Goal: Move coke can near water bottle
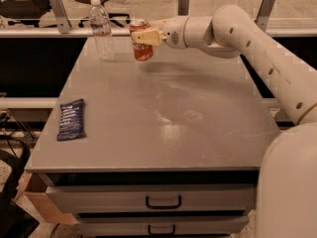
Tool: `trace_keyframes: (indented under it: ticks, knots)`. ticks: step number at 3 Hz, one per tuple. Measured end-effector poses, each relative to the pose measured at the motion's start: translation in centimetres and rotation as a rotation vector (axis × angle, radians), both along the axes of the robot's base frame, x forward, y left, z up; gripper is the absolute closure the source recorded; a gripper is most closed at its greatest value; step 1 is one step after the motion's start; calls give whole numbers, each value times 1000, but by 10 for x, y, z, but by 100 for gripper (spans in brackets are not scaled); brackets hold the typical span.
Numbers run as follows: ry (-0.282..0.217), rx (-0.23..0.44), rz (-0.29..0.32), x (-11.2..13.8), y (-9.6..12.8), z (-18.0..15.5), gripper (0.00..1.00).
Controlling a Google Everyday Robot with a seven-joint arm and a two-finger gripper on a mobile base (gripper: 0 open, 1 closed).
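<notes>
1. At the left edge of the grey surface (173,128), near its front, we see a dark blue snack packet (72,119) lying flat, well apart from everything else.
2. Toward the back left corner stands the water bottle (102,29), upright, clear plastic with a white cap and a pale label band.
3. Just to the right of the bottle, with a narrow gap between them, is the coke can (142,47). It is red with white script and a silver top, upright, and shorter than the bottle. Its base is close to the surface at the back; we cannot tell whether it touches down.
4. The gripper (142,35) is at the can's upper half, reaching in from the right. Its tan fingers (149,36) are clamped around the can, one crossing the front of it.
5. Behind the gripper, the white arm (257,48) runs right in a rounded wrist and elbow, then slopes down along the right side of the surface.
6. At the lower right corner, the robot's white body (292,182) fills the foreground and hides that corner of the surface.
7. Below the front edge of the surface, we see two grey drawers (148,198), each with a dark handle in the middle.
</notes>
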State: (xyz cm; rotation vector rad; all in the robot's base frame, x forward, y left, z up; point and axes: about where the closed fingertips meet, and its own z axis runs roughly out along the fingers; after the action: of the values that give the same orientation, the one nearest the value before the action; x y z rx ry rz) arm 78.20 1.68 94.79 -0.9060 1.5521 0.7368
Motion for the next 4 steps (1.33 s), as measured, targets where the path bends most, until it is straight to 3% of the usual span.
trace_keyframes:
  ticks: [1,2,3,4]
  knots:
    - [14,26,35,13,38,-13,100]
    - [17,58,54,19,62,-20,100]
    - [24,111,61,24,68,-29,100]
    - [25,112,67,23,72,-30,82]
